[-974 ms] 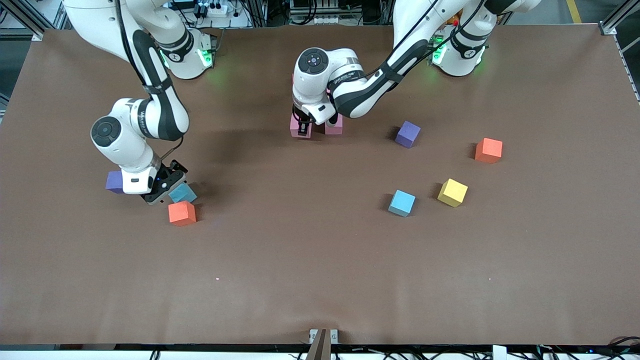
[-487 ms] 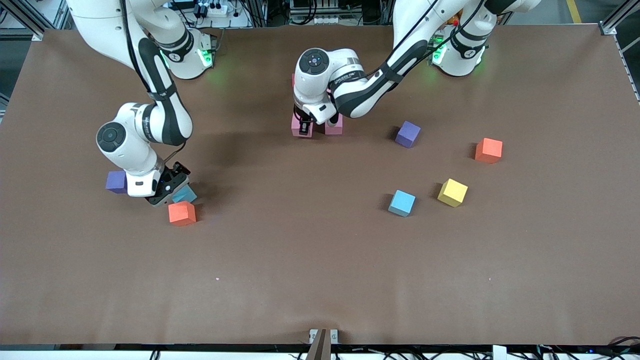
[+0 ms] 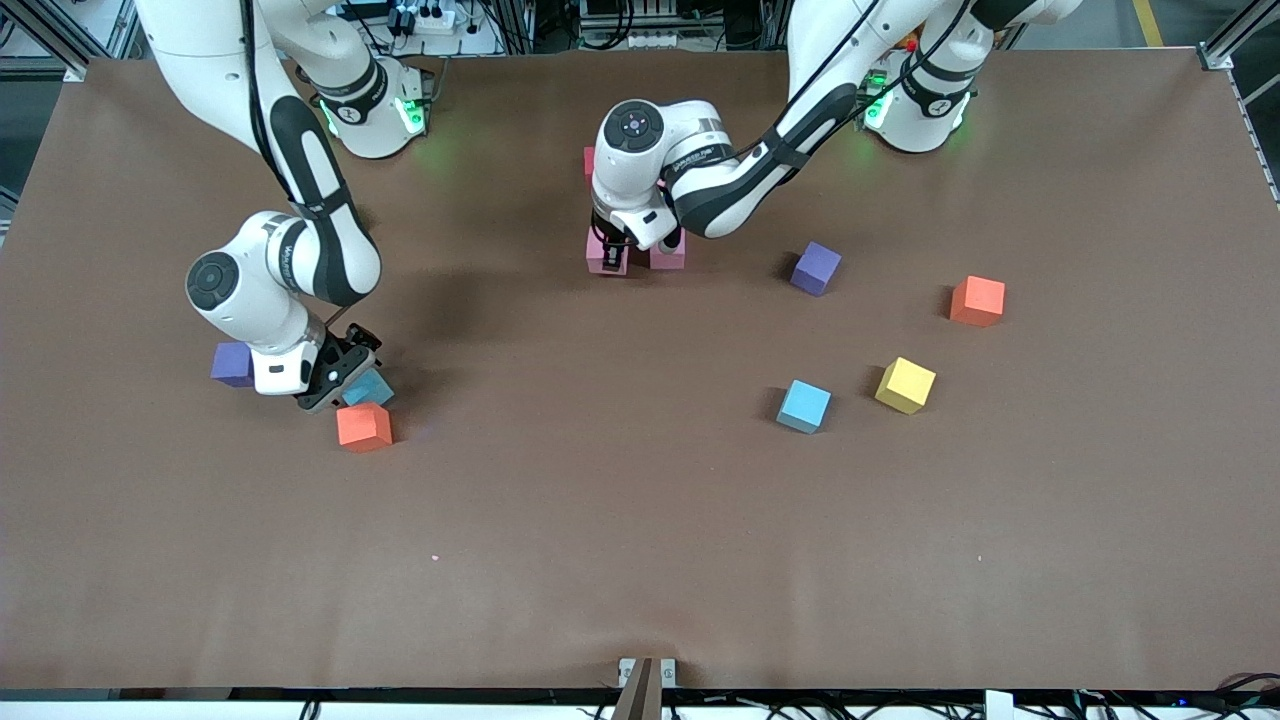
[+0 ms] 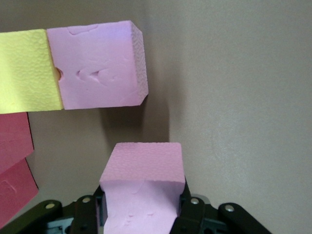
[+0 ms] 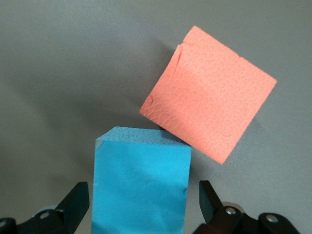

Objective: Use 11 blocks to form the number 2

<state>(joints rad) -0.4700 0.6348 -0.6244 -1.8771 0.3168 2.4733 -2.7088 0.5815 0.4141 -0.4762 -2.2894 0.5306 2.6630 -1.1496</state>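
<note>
From the high front camera, the left pincer (image 3: 607, 262) sits low at the middle of the desk (image 3: 640, 560), toward the robots' bases, clamped on a pink block (image 3: 606, 255) just beside a second pink block (image 3: 668, 256). A sliver of red block (image 3: 589, 160) shows past the wrist; the number 2 is barely begun, and the arm covers most of it. Toward the right arm's end, the right pincer (image 3: 345, 385) hangs over a light blue block (image 3: 368, 387), an orange block (image 3: 364, 426) just nearer the camera and a purple block (image 3: 231, 364) half hidden by the wrist. Loose toward the left arm's end lie another purple block (image 3: 816, 268), an orange-red block (image 3: 977, 301), a yellow block (image 3: 905, 385) and a second light blue block (image 3: 804, 405).

The left wrist view shows the held pink block (image 4: 142, 190) squeezed between shut-down jaws, apart from the placed pink block (image 4: 97, 66), which touches a yellow block (image 4: 27, 70); red blocks (image 4: 14, 165) are cut off at the edge. Whether the held cube has touched down cannot be told.

The right wrist view shows the jaws spread wide either side of the light blue block (image 5: 141, 183) – not yet gripping – with the orange block (image 5: 209, 92) touching its corner (a likely snag). A finger closing there could nudge or drag the orange cube; at the figure, a skewed release could leave the pink cube out of line.
</note>
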